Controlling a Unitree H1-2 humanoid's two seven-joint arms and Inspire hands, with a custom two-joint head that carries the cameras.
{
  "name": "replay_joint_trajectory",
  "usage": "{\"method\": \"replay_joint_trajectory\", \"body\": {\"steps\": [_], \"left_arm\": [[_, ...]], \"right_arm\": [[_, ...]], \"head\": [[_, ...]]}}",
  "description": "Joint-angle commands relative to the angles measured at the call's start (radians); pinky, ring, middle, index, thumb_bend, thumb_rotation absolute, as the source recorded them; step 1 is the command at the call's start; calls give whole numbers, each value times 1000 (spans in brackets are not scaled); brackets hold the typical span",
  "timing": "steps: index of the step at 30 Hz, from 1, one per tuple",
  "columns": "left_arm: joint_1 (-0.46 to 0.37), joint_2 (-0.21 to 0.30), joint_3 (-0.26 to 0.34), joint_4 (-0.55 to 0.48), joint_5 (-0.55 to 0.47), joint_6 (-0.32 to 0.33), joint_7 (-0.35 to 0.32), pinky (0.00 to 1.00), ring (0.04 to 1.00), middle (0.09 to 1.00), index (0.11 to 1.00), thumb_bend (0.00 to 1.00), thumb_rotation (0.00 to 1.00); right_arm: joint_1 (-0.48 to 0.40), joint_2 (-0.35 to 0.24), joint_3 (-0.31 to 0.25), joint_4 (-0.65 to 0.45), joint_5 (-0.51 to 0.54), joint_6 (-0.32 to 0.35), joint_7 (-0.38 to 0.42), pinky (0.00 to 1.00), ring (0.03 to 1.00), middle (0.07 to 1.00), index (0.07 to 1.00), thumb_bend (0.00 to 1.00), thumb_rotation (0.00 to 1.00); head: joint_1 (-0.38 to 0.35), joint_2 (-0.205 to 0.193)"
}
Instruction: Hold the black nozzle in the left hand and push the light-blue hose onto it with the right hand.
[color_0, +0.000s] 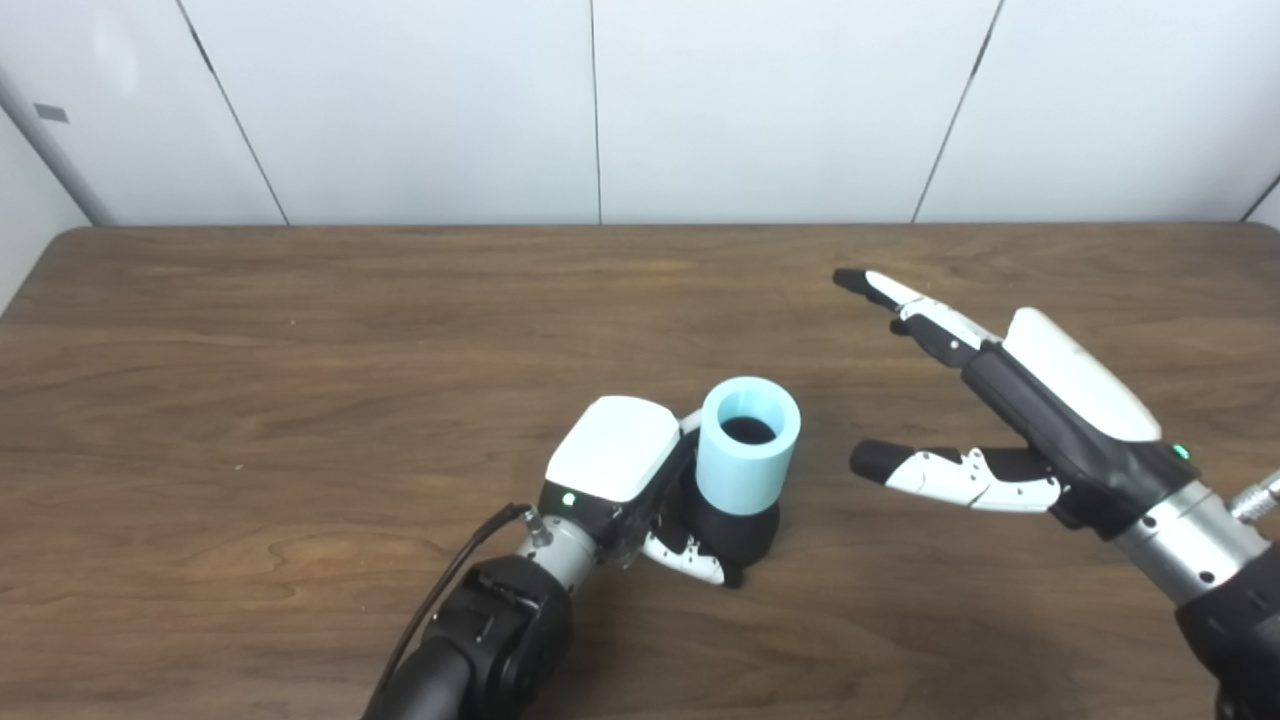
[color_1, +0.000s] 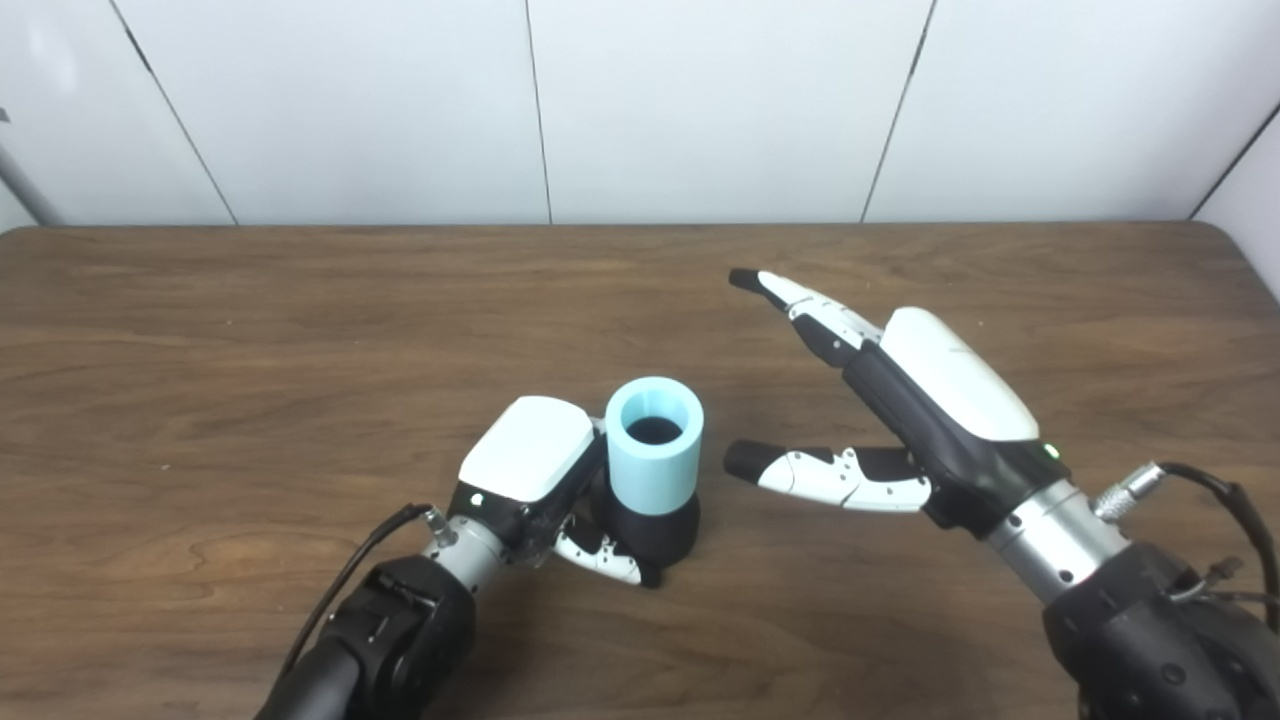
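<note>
left eye view: my left hand (color_0: 640, 480) clasps the black nozzle (color_0: 735, 530), light-blue hose (color_0: 748, 445) seated on it; right hand (color_0: 1010, 420) spread, empty. hose looks soft, light; i'd grip its sides.

A dark brown wood-grain table (color_0: 250, 380) is filling most of both views, its far edge lying along the foot of the wall and its far corners showing as rounded. Behind it a white panelled wall (color_0: 420, 100) is standing, split by thin dark seams, some running straight up and others slanting. At the far left a dark seam (color_0: 55, 150) is marking the corner of the wall, with a small grey tag (color_0: 50, 113) sitting beside it. A few tiny pale specks are lying on the table's left part
</note>
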Motion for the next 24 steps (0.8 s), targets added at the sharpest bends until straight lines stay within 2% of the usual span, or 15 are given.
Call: {"method": "replay_joint_trajectory", "body": {"steps": [1,5,8,11,13,14,16,18,19,21,24], "left_arm": [[-14,19,24,-20,5,2,-19,920,874,868,857,1000,316],[-30,25,65,-59,-14,-8,-36,915,882,882,887,1000,351],[-45,29,107,-90,-43,-21,-42,853,861,867,886,1000,391],[-53,18,157,-116,-84,-16,-39,695,797,828,837,1000,390],[-62,14,187,-129,-114,-9,-50,528,610,696,774,1000,356],[-72,17,205,-137,-140,-3,-68,483,552,648,755,1000,346],[-88,26,229,-154,-186,14,-112,453,504,600,735,1000,337],[-112,40,258,-178,-270,56,-187,444,502,584,732,1000,309],[-130,48,281,-190,-347,96,-240,447,514,586,732,1000,306],[-164,70,336,-203,-497,184,-328,468,574,646,757,1000,311],[-186,99,411,-195,-651,237,-359,526,655,710,795,1000,346]], "right_arm": [[-9,-18,5,-25,-10,-4,-30,865,946,951,959,539,847],[-2,-25,22,-24,-16,-9,-38,863,946,953,956,542,854],[5,-22,27,-22,-17,-4,-45,864,947,954,956,548,858],[18,-20,35,-18,-18,-5,-54,862,946,954,955,545,845],[26,-18,43,-15,-22,-5,-59,859,946,953,956,547,838],[30,-17,47,-12,-25,-6,-62,857,945,953,957,548,837],[33,-15,53,-9,-31,-5,-67,852,943,952,958,549,836],[36,-14,57,-4,-34,-6,-71,852,945,954,961,551,837],[39,-14,58,-1,-34,-8,-75,852,945,953,960,548,834],[46,-12,61,2,-36,-7,-79,855,945,955,961,546,827],[55,-10,63,3,-36,-5,-86,852,941,952,956,543,808]], "head": [[0,1],[2,1],[1,1],[1,1],[2,2],[0,2],[-2,2],[-1,2],[-2,3],[-10,4],[-14,5]]}}
